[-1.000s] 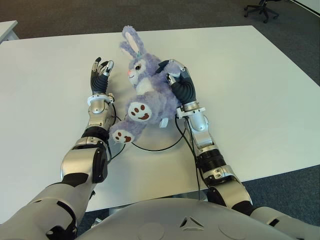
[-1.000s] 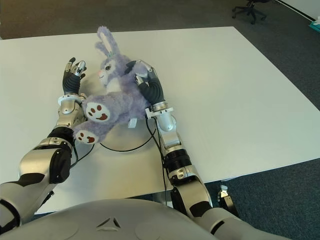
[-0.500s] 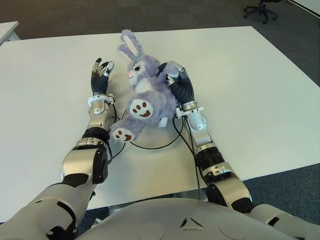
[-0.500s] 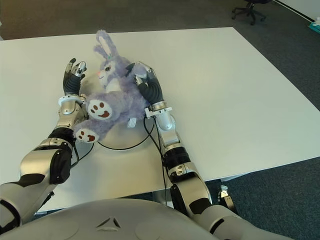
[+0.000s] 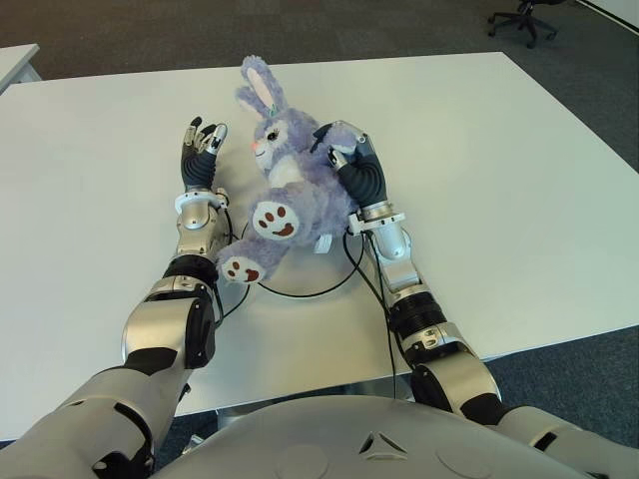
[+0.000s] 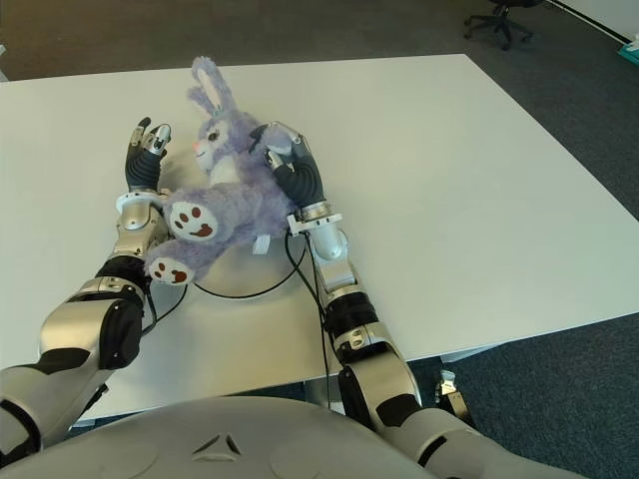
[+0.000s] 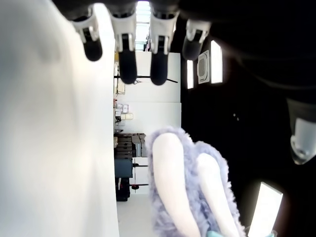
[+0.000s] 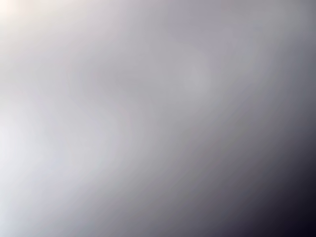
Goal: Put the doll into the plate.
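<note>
**Rabbit doll between two robot hands on white worktop**

Purple plush rabbit doll (image 5: 285, 185) lies on its back on the white worktop (image 5: 499, 180), ears pointing away from the robot, brown-padded feet toward it. Lower body of the doll sits over a round plate (image 5: 300, 284); only the plate's thin dark rim shows, on the robot's side of the doll, the rest is hidden under the plush.

Right robot hand (image 5: 344, 160) is pressed against the doll's left flank, fingers curled over the shoulder and chest area, gripping the plush. Left robot hand (image 5: 200, 150) is just left of the doll's head, palm facing the doll, fingers straight and spread, holding nothing; a small gap shows between it and the plush.

Eye views give the whole layout: both arms, doll, plate rim. An office chair (image 5: 522, 17) stands on the dark floor far beyond the doll.

Left wrist view adds what the eye views lack: four dark fingertips (image 7: 127, 61) extended and apart, nothing between them, with the doll's furry ears (image 7: 190, 187) farther off.

Right wrist view is a blank grey blur, lens apparently covered; no fingers readable there, so the right robot hand's grip is read from the eye views only.
</note>
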You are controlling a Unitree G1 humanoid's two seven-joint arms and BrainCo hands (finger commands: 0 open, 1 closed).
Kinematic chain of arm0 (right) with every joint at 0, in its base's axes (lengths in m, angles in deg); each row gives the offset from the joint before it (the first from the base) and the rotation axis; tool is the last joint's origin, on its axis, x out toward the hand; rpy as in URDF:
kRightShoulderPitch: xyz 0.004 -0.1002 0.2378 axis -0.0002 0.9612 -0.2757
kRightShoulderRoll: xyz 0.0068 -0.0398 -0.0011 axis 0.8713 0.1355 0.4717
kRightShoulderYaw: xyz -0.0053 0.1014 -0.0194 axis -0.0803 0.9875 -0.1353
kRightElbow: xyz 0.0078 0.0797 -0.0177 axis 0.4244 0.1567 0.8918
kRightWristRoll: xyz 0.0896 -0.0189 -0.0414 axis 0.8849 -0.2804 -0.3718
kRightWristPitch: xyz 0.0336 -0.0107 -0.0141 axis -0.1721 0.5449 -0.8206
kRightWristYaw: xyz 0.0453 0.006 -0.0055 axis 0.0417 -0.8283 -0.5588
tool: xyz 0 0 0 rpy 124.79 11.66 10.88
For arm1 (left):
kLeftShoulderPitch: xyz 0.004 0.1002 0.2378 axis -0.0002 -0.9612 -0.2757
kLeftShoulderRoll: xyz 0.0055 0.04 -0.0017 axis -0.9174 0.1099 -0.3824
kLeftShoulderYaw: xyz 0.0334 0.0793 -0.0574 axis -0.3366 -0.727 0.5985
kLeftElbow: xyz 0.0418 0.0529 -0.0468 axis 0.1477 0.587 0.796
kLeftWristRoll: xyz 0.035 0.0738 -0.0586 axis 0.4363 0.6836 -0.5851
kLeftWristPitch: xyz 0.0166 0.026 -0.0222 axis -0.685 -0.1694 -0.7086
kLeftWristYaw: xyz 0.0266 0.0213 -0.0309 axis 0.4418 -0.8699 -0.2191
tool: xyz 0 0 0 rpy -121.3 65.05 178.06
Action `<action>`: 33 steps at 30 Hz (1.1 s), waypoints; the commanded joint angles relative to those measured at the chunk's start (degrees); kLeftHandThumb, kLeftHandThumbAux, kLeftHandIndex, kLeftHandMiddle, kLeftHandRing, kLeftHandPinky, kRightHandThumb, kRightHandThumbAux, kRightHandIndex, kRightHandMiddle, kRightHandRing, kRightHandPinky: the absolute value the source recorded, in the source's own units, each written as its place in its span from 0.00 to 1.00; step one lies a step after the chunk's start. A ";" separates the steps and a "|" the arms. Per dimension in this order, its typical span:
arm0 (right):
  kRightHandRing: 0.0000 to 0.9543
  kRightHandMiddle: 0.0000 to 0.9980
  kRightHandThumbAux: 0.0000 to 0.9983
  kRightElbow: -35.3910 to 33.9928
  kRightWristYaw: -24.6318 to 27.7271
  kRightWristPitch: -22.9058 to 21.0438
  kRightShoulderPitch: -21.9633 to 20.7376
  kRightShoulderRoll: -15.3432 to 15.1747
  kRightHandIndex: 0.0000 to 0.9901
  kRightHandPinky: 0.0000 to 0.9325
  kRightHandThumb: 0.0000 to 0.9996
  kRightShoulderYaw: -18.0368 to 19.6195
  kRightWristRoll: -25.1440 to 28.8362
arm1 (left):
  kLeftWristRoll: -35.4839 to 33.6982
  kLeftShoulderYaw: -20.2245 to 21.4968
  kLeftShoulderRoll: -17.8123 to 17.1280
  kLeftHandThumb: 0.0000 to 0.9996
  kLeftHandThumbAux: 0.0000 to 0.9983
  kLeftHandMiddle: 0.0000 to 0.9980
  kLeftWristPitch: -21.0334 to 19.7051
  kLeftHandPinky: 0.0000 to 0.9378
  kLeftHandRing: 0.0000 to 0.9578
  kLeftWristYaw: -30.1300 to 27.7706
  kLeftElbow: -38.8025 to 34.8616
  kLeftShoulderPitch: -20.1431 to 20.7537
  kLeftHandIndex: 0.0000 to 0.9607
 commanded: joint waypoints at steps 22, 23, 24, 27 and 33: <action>0.62 0.47 0.67 5.49 3.87 1.59 9.00 -0.94 0.35 0.61 0.94 -0.89 1.85 | 0.48 -0.76 2.18 0.00 0.46 0.19 -3.33 0.16 0.20 -0.02 3.14 -5.60 0.04; 0.59 0.47 0.67 5.42 4.67 1.60 9.08 -0.87 0.35 0.51 0.99 -0.78 2.55 | 0.46 -0.75 2.21 0.00 0.46 0.19 -3.29 0.18 0.20 -0.02 3.15 -5.61 0.04; 0.59 0.46 0.67 5.33 5.32 1.52 9.17 -0.77 0.34 0.48 1.00 -0.64 3.14 | 0.41 -0.72 2.24 0.00 0.46 0.19 -3.27 0.18 0.20 -0.03 3.17 -5.61 0.04; 0.57 0.46 0.67 5.18 6.23 1.32 9.29 -0.52 0.34 0.48 1.00 -0.30 3.88 | 0.29 -0.62 2.28 0.00 0.46 0.20 -3.25 0.15 0.20 -0.05 3.20 -5.60 0.05; 0.52 0.47 0.67 4.77 6.45 0.95 9.55 -0.38 0.35 0.53 1.00 0.09 3.75 | 0.27 -0.52 2.36 0.00 0.46 0.20 -3.15 0.11 0.19 0.21 3.38 -5.59 0.06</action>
